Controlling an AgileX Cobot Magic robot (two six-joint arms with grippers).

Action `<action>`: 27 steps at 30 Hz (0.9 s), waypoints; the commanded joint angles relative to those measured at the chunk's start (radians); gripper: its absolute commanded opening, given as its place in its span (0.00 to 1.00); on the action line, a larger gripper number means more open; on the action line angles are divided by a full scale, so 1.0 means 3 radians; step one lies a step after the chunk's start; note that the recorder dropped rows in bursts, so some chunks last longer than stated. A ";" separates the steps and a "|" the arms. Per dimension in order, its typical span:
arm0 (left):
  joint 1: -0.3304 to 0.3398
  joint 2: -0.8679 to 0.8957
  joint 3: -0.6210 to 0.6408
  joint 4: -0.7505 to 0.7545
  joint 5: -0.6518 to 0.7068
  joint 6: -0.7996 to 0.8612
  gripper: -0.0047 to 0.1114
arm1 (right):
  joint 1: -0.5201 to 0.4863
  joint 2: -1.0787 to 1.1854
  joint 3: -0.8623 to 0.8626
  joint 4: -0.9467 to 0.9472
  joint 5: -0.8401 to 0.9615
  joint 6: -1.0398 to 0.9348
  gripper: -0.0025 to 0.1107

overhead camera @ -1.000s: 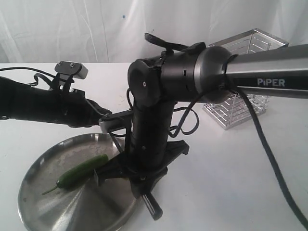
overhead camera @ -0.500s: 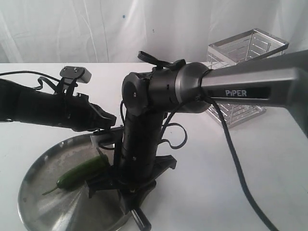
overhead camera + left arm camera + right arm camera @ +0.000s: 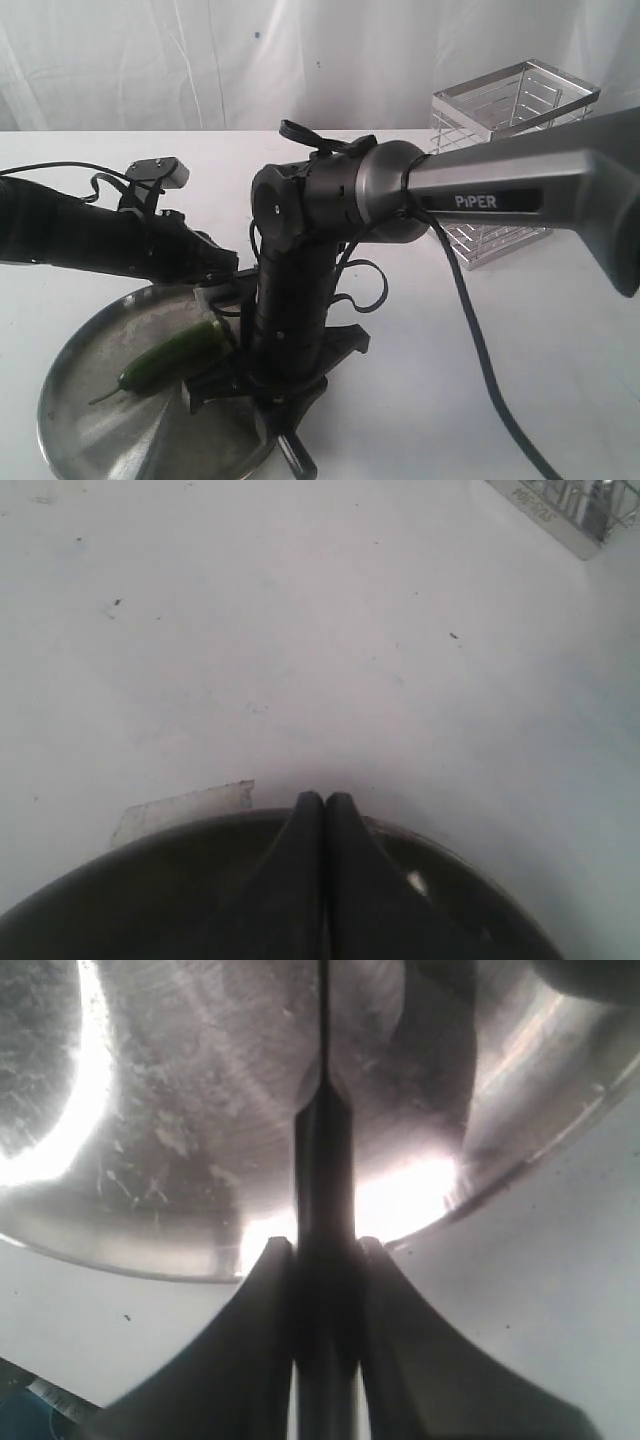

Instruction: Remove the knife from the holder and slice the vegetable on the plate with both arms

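Plate (image 3: pixel 85 405) at left on bench (image 3: pixel 540 340), vegetable (image 3: pixel 172 355) lying inside. Left tool (image 3: pixel 324 808) closed tip to tip near plate's far rim. Right tool (image 3: pixel 325 1252) clamped narrowly on knife (image 3: pixel 323 1150), blade over plate. Holder (image 3: pixel 512 130) upright, far right.

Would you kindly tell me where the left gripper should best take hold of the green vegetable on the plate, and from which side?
Probably its stem-side half, from above, jaws across its narrow width: the vegetable lies flat on the plate, and the right gripper, holding the knife, crowds its thick end. The left gripper is shut and would need to open first.
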 commanded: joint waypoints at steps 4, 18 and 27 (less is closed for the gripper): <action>-0.0009 0.0013 0.0023 0.0141 -0.0016 -0.0041 0.04 | -0.0012 -0.0045 -0.0032 0.0042 -0.0157 0.0013 0.02; -0.0009 0.0013 0.0018 -0.0119 -0.0007 -0.0938 0.04 | -0.0012 -0.0045 -0.0032 0.0042 -0.0197 0.0013 0.02; -0.0002 0.0013 0.0018 -0.0263 -0.0002 -0.0947 0.04 | -0.0012 -0.0045 -0.0026 0.0042 -0.0196 0.0013 0.02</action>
